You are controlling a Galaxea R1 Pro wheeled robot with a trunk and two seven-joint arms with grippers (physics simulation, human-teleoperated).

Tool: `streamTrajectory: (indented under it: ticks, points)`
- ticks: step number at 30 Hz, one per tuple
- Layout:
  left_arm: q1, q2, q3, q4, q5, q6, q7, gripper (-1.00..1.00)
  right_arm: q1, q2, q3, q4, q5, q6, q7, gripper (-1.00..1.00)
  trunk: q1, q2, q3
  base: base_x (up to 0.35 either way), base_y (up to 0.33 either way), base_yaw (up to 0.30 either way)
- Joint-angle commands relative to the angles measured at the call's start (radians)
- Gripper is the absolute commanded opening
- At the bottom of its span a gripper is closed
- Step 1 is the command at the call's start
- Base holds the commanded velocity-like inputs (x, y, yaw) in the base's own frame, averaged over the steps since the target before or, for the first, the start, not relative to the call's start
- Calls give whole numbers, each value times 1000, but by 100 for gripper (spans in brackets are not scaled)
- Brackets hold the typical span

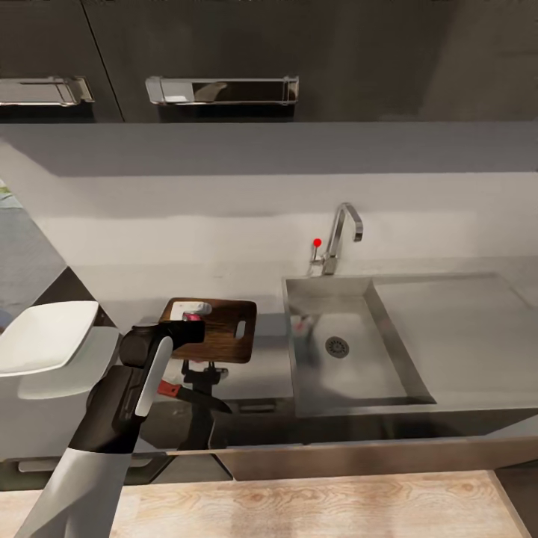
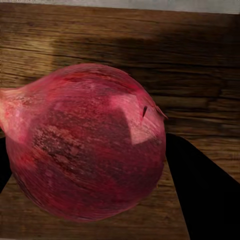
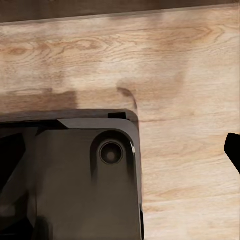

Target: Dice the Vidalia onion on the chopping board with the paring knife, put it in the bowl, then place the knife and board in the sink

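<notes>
Floor (image 1: 314,508): pale wood planks, nearest the robot; the right wrist view looks down on the same planks (image 3: 190,65) beside a dark part of the robot's base (image 3: 75,180).
Right gripper: dark tips show at the left and right edges of the right wrist view, wide apart.
Left arm (image 1: 119,418): white and black, reaching forward over the countertop's front edge to the chopping board.
Paring knife (image 1: 196,394): on the countertop (image 1: 269,366) just in front of the board, red handle to the left, dark blade pointing right.
Left gripper (image 1: 191,317): closed around the Vidalia onion (image 2: 87,150), a dark finger (image 2: 200,195) pressed to one side of it; whether the bulb touches the wood is hard to judge.
Vidalia onion: pink-red, held over the left end of the chopping board (image 1: 220,329).
Chopping board: dark brown, handle slot at its right end, lying left of the sink.
Bowl (image 1: 41,332): white, square, at the far left on the counter, well apart from the board.
Sink (image 1: 336,351): grey steel basin with round drain, drainboard to the right.
Tap (image 1: 340,239): chrome, behind the basin, with a red dot.
Writing: no readable label or brand.
</notes>
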Motion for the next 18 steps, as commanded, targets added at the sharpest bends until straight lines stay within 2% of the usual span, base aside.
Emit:
streamTrajectory:
  ticks: [1, 10, 18]
  points:
    - [-1, 0, -1, -1, 10, 4, 9, -100, -1, 1, -9, 0, 6, -3, 7, 100, 1, -2, -1, 0, 0, 0]
    - [-1, 12, -2, 0, 10, 4, 9, -100, -1, 1, -9, 0, 6, -3, 7, 100, 1, -2, -1, 101, 0, 0]
    - [-1, 14, -2, -1, 10, 5, 9, -100, 0, 2, -8, 0, 6, -2, 7, 100, 1, -2, -1, 26, 0, 0]
